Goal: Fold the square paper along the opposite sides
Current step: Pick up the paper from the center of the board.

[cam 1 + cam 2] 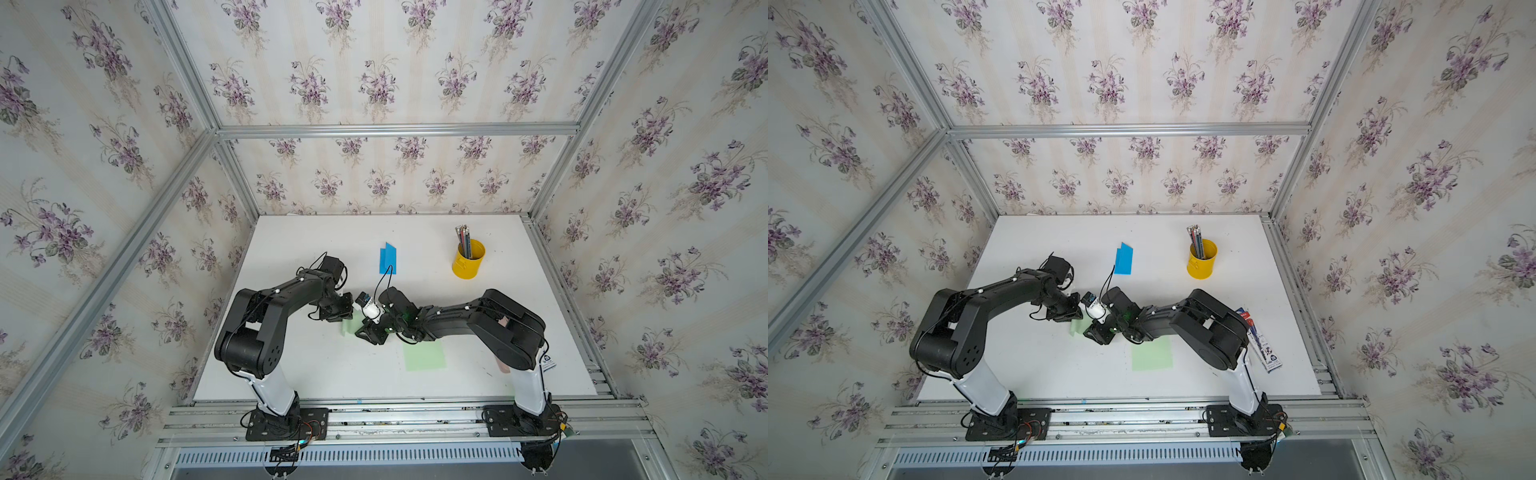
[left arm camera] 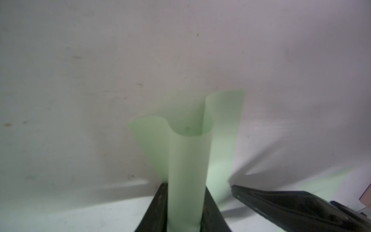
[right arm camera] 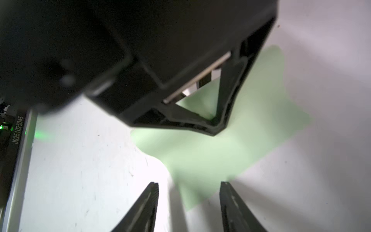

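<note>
A pale green square paper (image 2: pixel 188 160) bows up into a curved loop between my left gripper's (image 2: pixel 185 184) black fingers, which press on both of its sides. In both top views only a strip of this paper (image 1: pixel 348 326) (image 1: pixel 1076 328) shows beside the left gripper (image 1: pixel 345 318) (image 1: pixel 1075 319). In the right wrist view the paper (image 3: pixel 220 148) spreads on the white table under the left gripper's frame. My right gripper (image 3: pixel 188 182) (image 1: pixel 366 332) stands open just over the paper's near corner, touching nothing. One of its fingers (image 2: pixel 281 202) shows in the left wrist view.
A second green sheet (image 1: pixel 424 355) lies flat under the right forearm. A folded blue paper (image 1: pixel 387 258) lies further back. A yellow cup (image 1: pixel 468 262) of pencils stands at the back right. A pen packet (image 1: pixel 1260 345) lies by the right edge.
</note>
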You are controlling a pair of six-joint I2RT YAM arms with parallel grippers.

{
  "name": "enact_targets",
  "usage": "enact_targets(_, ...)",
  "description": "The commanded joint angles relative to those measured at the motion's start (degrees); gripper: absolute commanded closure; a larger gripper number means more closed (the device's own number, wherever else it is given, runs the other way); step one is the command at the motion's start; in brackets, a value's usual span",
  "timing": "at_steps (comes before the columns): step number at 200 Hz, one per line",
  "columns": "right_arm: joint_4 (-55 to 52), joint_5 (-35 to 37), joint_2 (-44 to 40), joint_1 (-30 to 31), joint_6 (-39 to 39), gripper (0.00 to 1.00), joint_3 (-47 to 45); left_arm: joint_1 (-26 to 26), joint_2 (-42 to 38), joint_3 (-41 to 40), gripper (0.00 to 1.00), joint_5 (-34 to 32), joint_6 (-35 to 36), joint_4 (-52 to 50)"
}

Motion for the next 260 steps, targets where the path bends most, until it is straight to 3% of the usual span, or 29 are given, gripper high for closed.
enact_targets(1,-4.1,1.0,-3.1,-1.6,0.6,0.45,0.4,-0.1,-0.6,0.5,0.72,-1.1,1.1,-1.7)
enact_targets(38,-2.6,-4.1,-10.6,-8.4,10.4,0.46,0.5,-0.1,-7.9,5.5,0.74,0.8,3.9,-0.7)
enact_targets(82,10.2,-20.4,-12.8,-17.8,34.1,0.49,0.1,0.6,-16.8,7.9,0.73,14.5,5.5,9.1)
enact_targets(110,20.8,-26.5,-12.2,-19.9,45.2,0.49,-0.5,0.6,-18.1,7.9,0.73,20.9,3.9,13.9)
enact_targets(142,26.3,-28.3,-12.2,-19.9,49.3,0.45,-0.6,0.6,-18.0,7.0,0.72,24.5,2.0,17.6)
enact_targets(208,26.0,-29.5,-10.1,-20.7,49.9,0.40,0.4,0.8,-21.5,5.2,0.71,28.1,-0.3,21.6)
enact_targets(260,31.6,-31.8,-9.9,-21.1,54.3,0.61,0.4,0.8,-20.8,4.5,0.71,27.6,1.8,19.5)
